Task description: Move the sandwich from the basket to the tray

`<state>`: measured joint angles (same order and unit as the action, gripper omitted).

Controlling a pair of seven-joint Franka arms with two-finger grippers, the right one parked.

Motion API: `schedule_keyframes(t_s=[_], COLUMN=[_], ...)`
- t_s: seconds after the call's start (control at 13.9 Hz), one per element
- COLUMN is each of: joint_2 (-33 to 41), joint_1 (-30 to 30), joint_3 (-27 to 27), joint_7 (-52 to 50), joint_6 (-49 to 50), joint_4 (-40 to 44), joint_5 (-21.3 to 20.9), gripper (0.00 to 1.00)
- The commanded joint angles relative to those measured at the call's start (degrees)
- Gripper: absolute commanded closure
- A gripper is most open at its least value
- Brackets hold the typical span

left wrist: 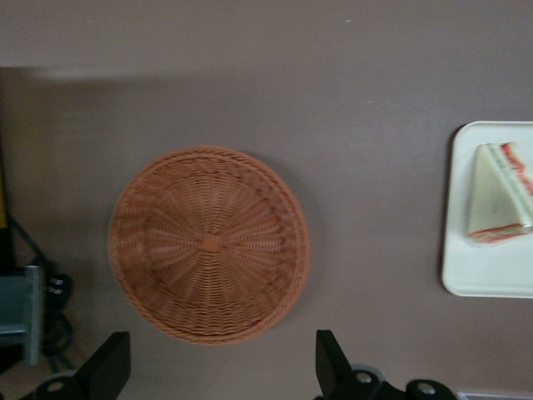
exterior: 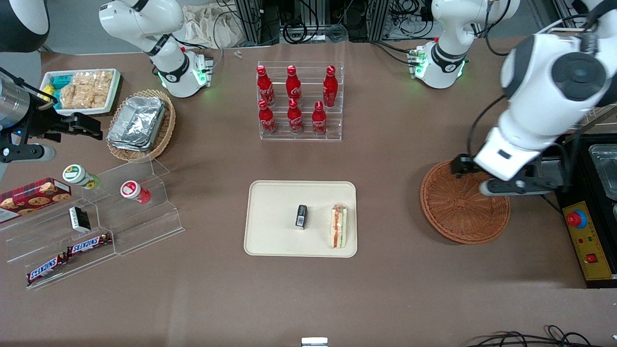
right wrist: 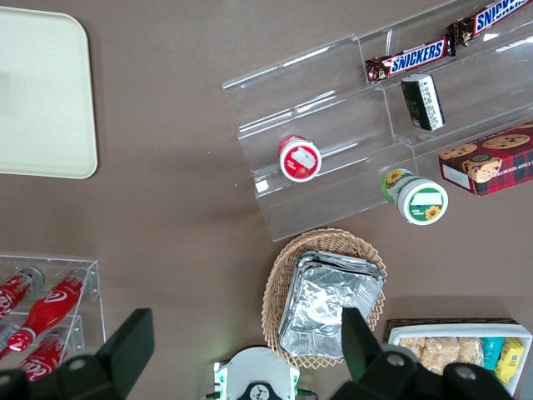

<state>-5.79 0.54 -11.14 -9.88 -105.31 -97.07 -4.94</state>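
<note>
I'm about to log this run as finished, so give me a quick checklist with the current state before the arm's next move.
1. Sandwich on the tray: ok.
2. Basket holds nothing: ok.
3. Gripper above the basket, jaws open, carrying nothing: ok.
4. Sandwich fully inside the tray rim, near the edge toward the basket: ok.
5. Small black object also on the tray, apart from the sandwich: ok.

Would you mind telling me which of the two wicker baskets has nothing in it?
The round reddish-brown basket under the open end effector; the tan oval basket holds foil pans.
</note>
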Motion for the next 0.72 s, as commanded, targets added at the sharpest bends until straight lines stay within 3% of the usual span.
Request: schedule_keyframes(t_s=[0.0,0.65], joint_2=[-0.4,-4.2], joint_1=[3.7,4.7], joint_3=[-0.7,-0.6], joint_7=[7.9,10.8], joint_6=[4.0,8.5], joint_4=[3.9,10.8], joint_5=[1.4,3.9], gripper=[0.0,0.0])
